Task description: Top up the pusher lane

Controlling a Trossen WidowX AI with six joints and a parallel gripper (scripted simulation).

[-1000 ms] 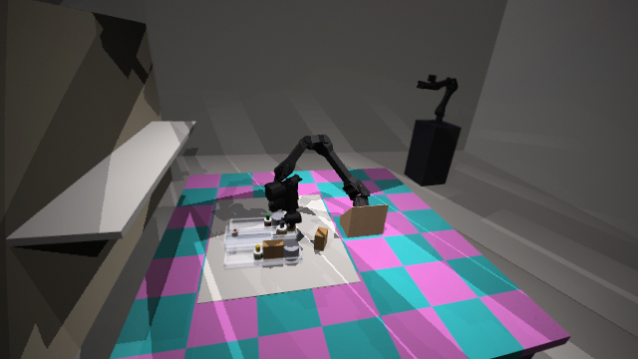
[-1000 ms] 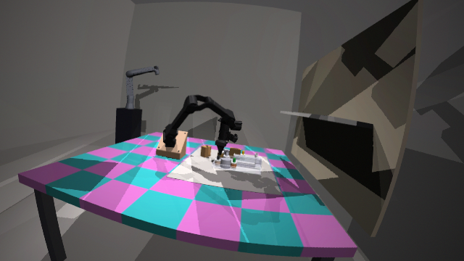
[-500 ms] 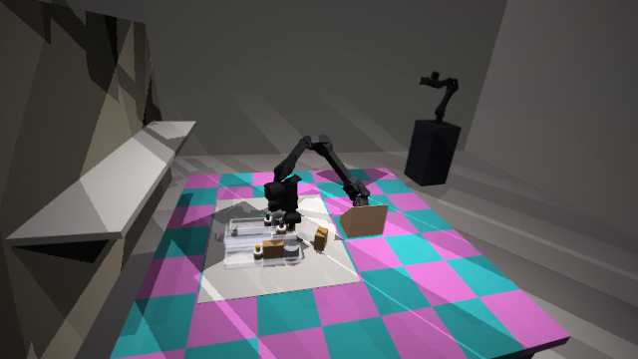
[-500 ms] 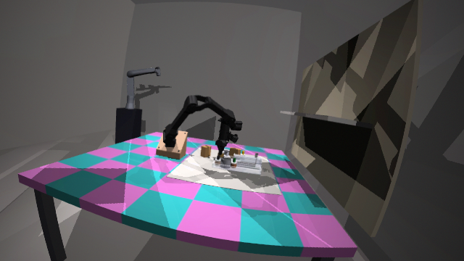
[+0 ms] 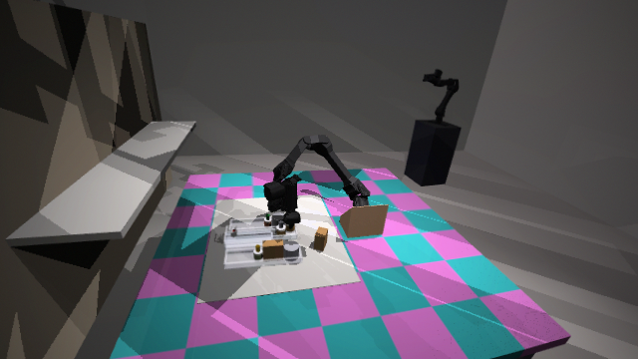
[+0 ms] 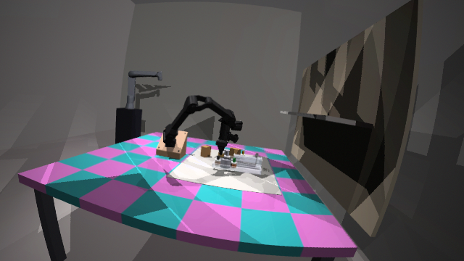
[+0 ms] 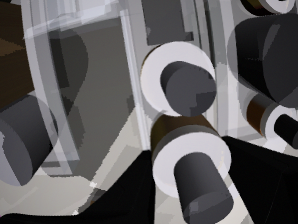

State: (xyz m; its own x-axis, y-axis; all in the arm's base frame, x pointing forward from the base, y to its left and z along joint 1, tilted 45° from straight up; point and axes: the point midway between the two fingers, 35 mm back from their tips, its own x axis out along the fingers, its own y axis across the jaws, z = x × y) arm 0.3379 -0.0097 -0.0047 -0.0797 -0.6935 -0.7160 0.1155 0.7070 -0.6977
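Note:
My gripper [image 5: 291, 225] [image 6: 220, 153] [image 7: 186, 151] is shut on an amber jar with a white shoulder and dark grey cap [image 7: 197, 175], at the front of the clear lane rack [image 5: 239, 264] [image 6: 250, 170]. A matching lane jar [image 5: 280, 228] [image 7: 175, 55] stands directly behind the held jar, very close to it; whether they touch cannot be told. The dark pusher plate [image 7: 165, 22] is behind the lane jar. The held jar looks upright and in line with the lane. Its base and the low front stop are hidden by the jar and fingers.
A brown block [image 5: 272, 248] [image 7: 11, 55], a grey cylinder [image 5: 291, 250] [image 7: 20, 142] and a yellow-capped jar [image 5: 257, 252] are in the side lane. A dark cylinder [image 7: 265, 55] and a dark-capped jar [image 7: 257, 116] are opposite. Another brown block [image 5: 321, 239] [image 6: 206, 151] stands before the rack.

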